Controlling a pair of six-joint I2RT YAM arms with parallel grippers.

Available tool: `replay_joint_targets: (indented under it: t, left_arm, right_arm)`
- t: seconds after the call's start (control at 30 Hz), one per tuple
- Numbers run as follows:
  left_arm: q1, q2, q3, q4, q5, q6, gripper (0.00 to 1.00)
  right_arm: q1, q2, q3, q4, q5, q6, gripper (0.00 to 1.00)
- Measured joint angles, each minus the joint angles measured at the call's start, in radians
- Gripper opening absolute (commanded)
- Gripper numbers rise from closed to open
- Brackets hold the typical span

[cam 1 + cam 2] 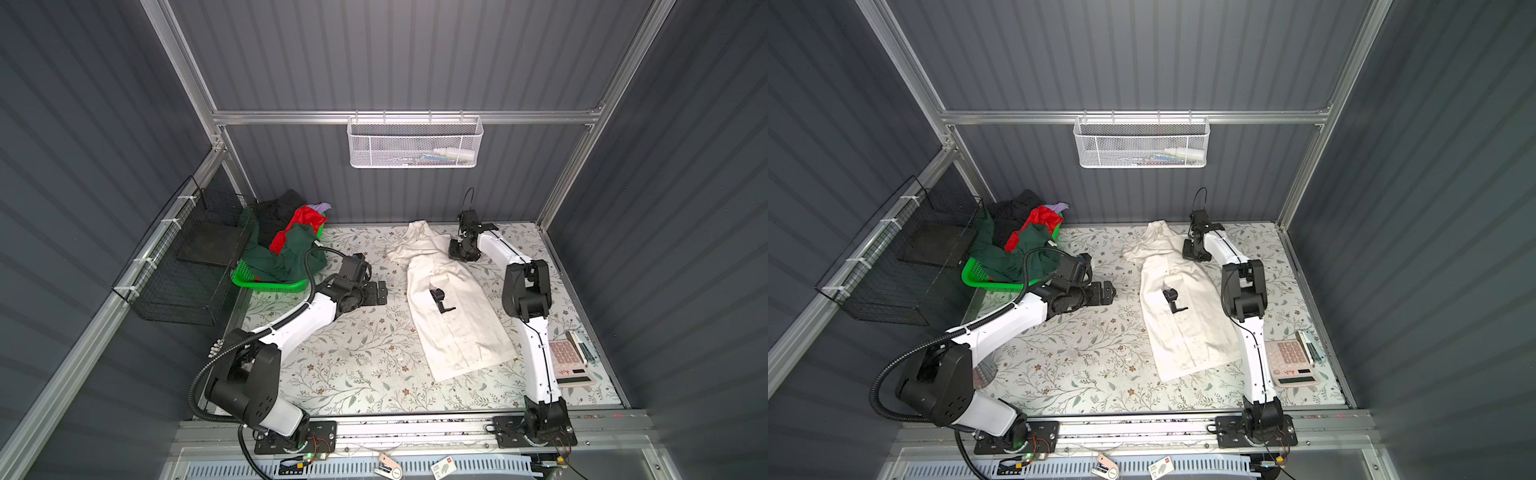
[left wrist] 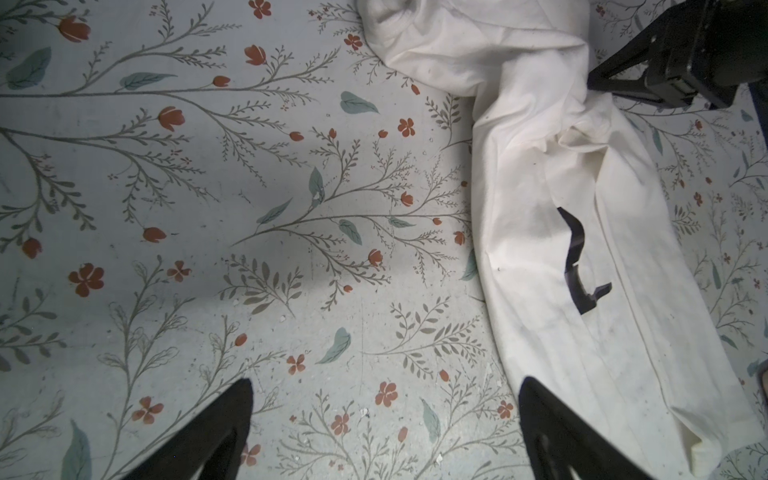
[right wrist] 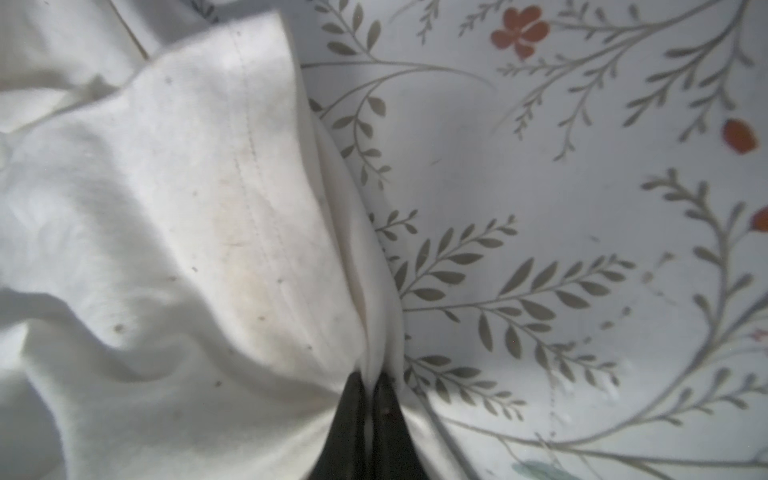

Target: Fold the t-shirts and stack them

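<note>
A large cream-white t-shirt (image 1: 457, 332) (image 1: 1187, 332) lies lengthwise on the floral table, with a bit of its black print (image 1: 440, 299) showing through a fold. My right gripper (image 1: 458, 254) (image 1: 1192, 251) (image 3: 370, 380) is at the shirt's far end, shut on a pinched fold of the cream cloth (image 3: 166, 208). My left gripper (image 1: 381, 293) (image 1: 1109, 293) (image 2: 386, 386) hovers wide open over bare table, left of the shirt (image 2: 540, 187), holding nothing. Dark green (image 1: 291, 253), red (image 1: 303, 224), black (image 1: 278, 212) and lavender (image 1: 320, 206) t-shirts are heaped in the green basket (image 1: 266, 284) (image 1: 984, 278).
A calculator (image 1: 567, 361) (image 1: 1293, 361) lies at the table's right edge beside the right arm. A black wire cage (image 1: 183, 266) hangs off the left side. A white mesh basket (image 1: 415, 141) is mounted on the back wall.
</note>
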Motion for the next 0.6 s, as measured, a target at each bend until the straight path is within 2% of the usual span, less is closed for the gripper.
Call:
replay_joint_targets:
  t: [0.17, 0.27, 0.3, 0.37, 0.47, 0.53, 0.6]
  left_arm:
    - [0.000, 0.064, 0.048, -0.011, 0.000, 0.018, 1.00]
    - [0.000, 0.105, 0.072, -0.011, 0.002, 0.025, 1.00]
    - [0.000, 0.123, 0.085, -0.010, 0.005, 0.027, 1.00]
    - [0.000, 0.166, 0.122, -0.009, 0.008, 0.034, 1.00]
    - [0.000, 0.275, 0.234, -0.006, 0.017, 0.045, 1.00]
    - [0.001, 0.383, 0.359, -0.011, 0.032, 0.049, 1.00]
    - [0.007, 0.480, 0.474, -0.003, 0.054, 0.050, 0.99]
  right_arm:
    - [-0.046, -0.018, -0.044, 0.023, -0.010, 0.072, 0.05]
    - [-0.089, -0.082, -0.159, 0.073, -0.023, 0.130, 0.05]
    - [-0.106, -0.109, -0.208, 0.089, -0.034, 0.146, 0.09]
    - [-0.135, -0.152, -0.280, 0.110, -0.057, 0.170, 0.36]
    - [-0.164, -0.226, -0.390, 0.159, -0.100, 0.182, 0.67]
    - [-0.164, -0.285, -0.471, 0.184, -0.112, 0.181, 0.79]
    - [-0.156, -0.351, -0.550, 0.201, -0.114, 0.183, 0.84]
